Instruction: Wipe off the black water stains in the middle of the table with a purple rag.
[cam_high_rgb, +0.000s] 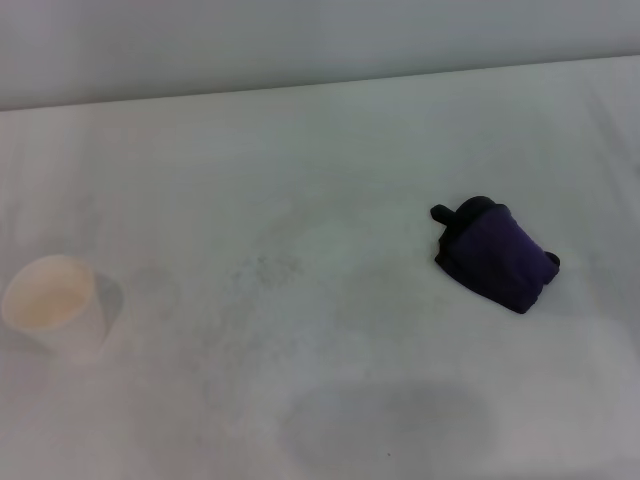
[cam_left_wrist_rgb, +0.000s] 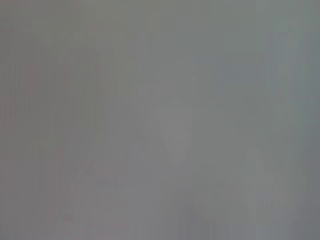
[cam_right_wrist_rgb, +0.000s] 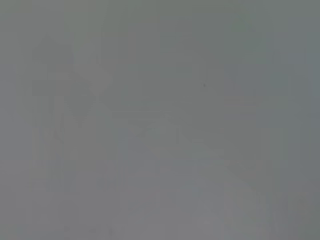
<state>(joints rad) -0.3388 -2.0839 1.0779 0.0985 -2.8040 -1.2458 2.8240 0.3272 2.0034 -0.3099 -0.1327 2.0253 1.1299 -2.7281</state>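
- Nearest: bare table (cam_high_rgb: 330, 120) with a faint grey shadow; neither of my 2 claws is in view, so how far they are open, and whether they hold anything, I cannot tell.
- Middle: no dark blot visible, only faint specks.
- Left: 1 paper cup (cam_high_rgb: 58, 305), upright.
- Farther right: purple rag (cam_high_rgb: 493, 254), lying free, bunched; I judge a top-down grasp at its centre best.

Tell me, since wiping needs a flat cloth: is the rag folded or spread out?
Folded. The purple rag sits bunched in a compact lump on the table, its black edging tucked around it.
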